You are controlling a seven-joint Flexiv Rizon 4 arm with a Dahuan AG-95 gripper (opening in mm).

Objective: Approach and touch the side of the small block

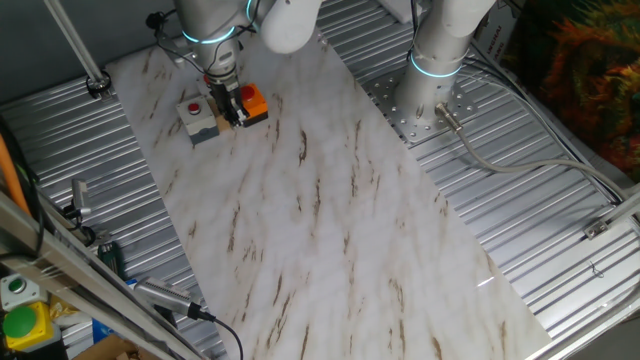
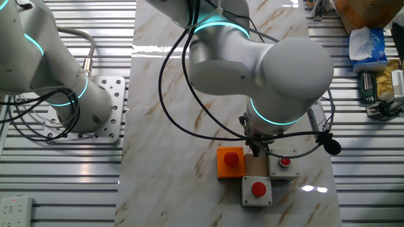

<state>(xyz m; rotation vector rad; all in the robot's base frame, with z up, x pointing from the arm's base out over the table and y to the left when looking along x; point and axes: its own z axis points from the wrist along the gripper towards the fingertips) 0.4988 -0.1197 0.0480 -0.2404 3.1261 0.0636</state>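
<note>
The small block (image 2: 255,166) is a tan wooden piece on the marble tabletop, wedged between an orange button box (image 2: 230,162) and a grey button box (image 2: 285,166). My gripper (image 2: 257,150) hangs straight down at the block's far edge, its tips together and at or just above the block. Whether they touch it I cannot tell. In the one fixed view the gripper (image 1: 231,104) stands between the orange box (image 1: 256,102) and a grey button box (image 1: 198,118), and it hides part of the block.
A third grey box with a red button (image 2: 257,190) sits just in front of the block. A second arm's base (image 2: 88,104) stands on a metal plate at the table's side. Tools and boxes (image 2: 372,57) lie beyond the marble edge.
</note>
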